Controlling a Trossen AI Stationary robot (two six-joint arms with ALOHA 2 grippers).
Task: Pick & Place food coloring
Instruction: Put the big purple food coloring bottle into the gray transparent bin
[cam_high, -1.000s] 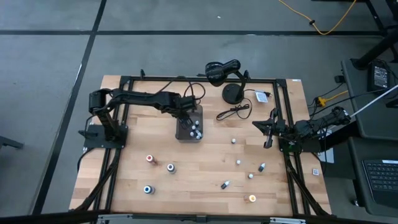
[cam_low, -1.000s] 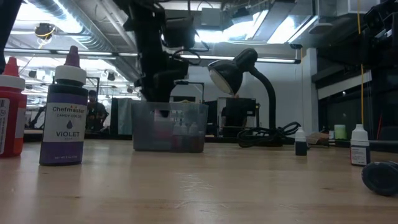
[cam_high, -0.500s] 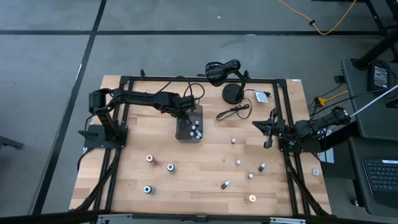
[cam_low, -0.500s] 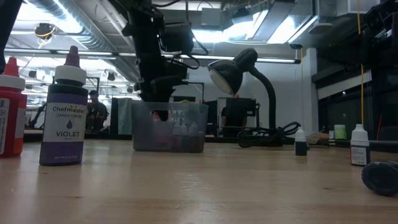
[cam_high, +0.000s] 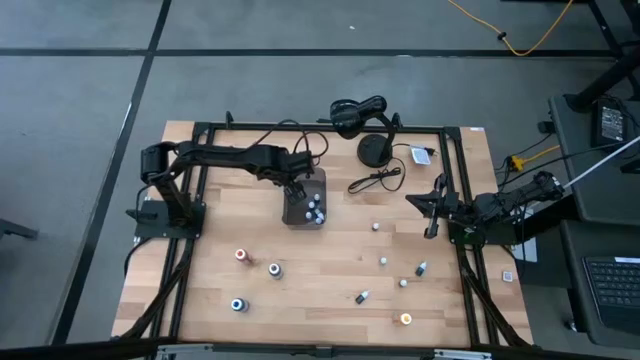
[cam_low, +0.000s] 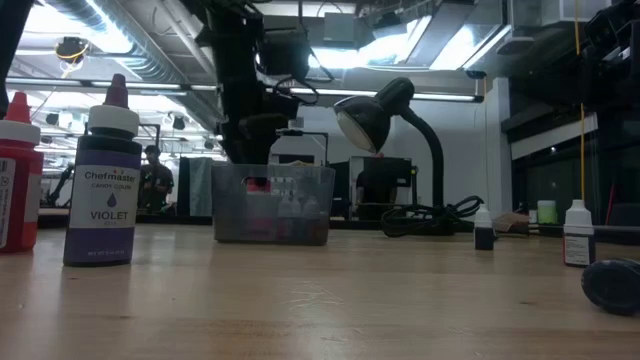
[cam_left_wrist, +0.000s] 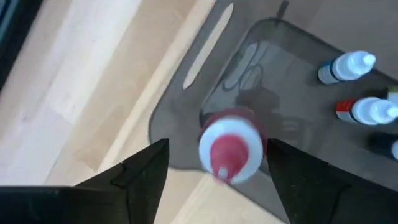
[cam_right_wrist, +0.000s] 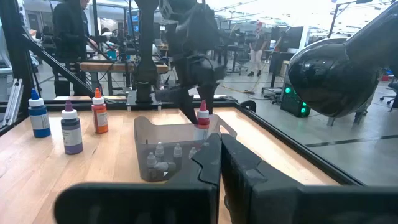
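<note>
Since a moment ago the left claw (cam_left_wrist: 214, 180) has risen slightly above the gray tray (cam_left_wrist: 298, 81), its fingers spread, the red-capped bottle (cam_left_wrist: 229, 148) standing released inside. Placing looks complete; next, reaching for another bottle on the counter (cam_high: 330, 260). The right claw (cam_high: 432, 222) waits, clenched.

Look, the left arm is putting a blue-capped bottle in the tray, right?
Not blue. The left wrist view shows the bottle between the left fingers has a red cap. It is over the tray, as you said.
</note>
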